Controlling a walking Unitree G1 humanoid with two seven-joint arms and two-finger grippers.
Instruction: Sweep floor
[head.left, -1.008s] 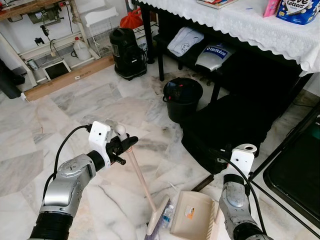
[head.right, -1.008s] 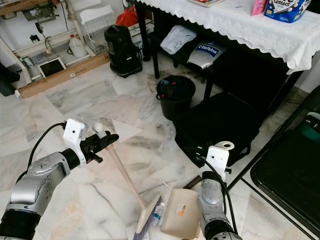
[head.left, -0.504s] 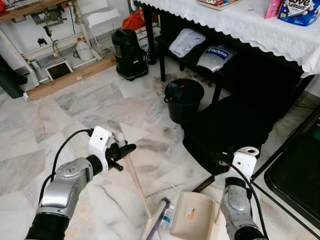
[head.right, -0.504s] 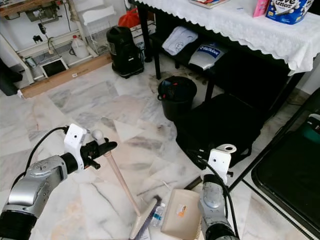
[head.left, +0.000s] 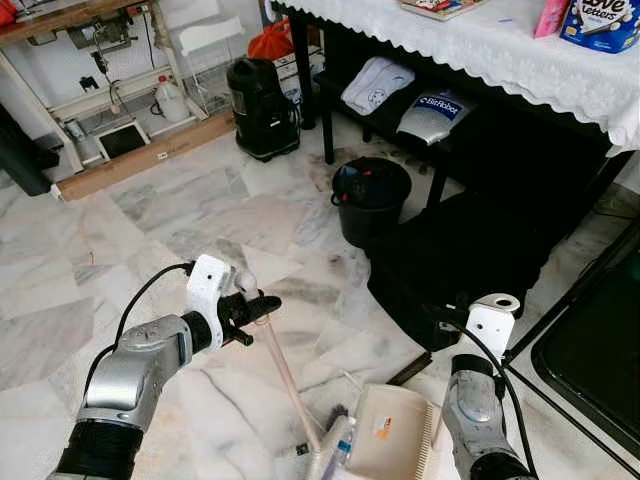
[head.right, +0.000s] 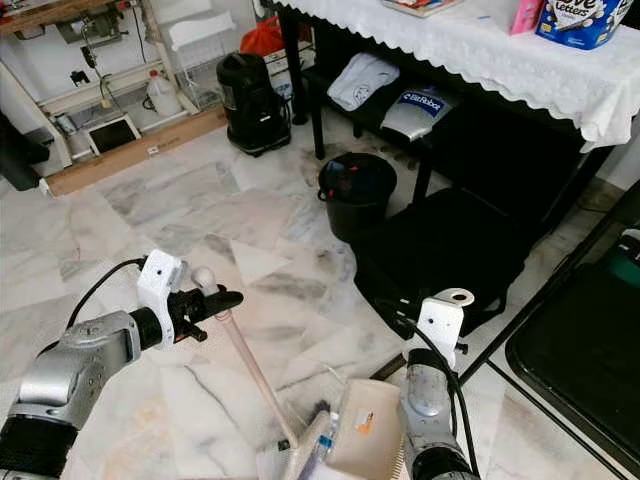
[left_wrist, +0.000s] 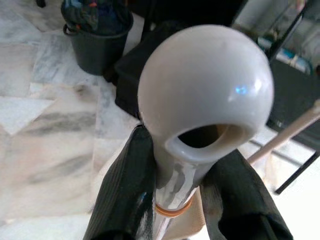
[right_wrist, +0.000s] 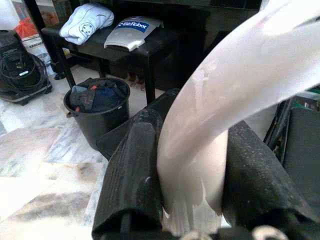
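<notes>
**A:** Look at your left gripper (head.left: 262, 305). Its jaws are clamped just under the white knob at the top of the broom (head.left: 285, 372), as the left wrist view shows plainly. Since a second ago the broom head has swung across the marble floor (head.left: 150, 230) toward the dustpan (head.left: 390, 440), and the small plastic bottle (head.left: 340, 440) that lay a little apart from the pan now sits right at its lip.

**B:** So the stroke worked?

**A:** I'd judge you're near the end of a sweep, with the litter pushed up against the pan's mouth. Your right gripper (right_wrist: 192, 165) has its jaws closed on the pan's pale handle, holding the pan low at the bottom edge of the head views.

**B:** What can't you tell me?

**A:** Quite a bit. The bristles are cut off by the bottom of the frame and blurred, so you can't confirm whether the bottle is inside the pan or merely touching its edge. A small dark scrap (head.left: 301, 450) lies on the floor beside the stick; I can't make out what it is. The pan's underside and its contact with the floor are hidden too.
</notes>
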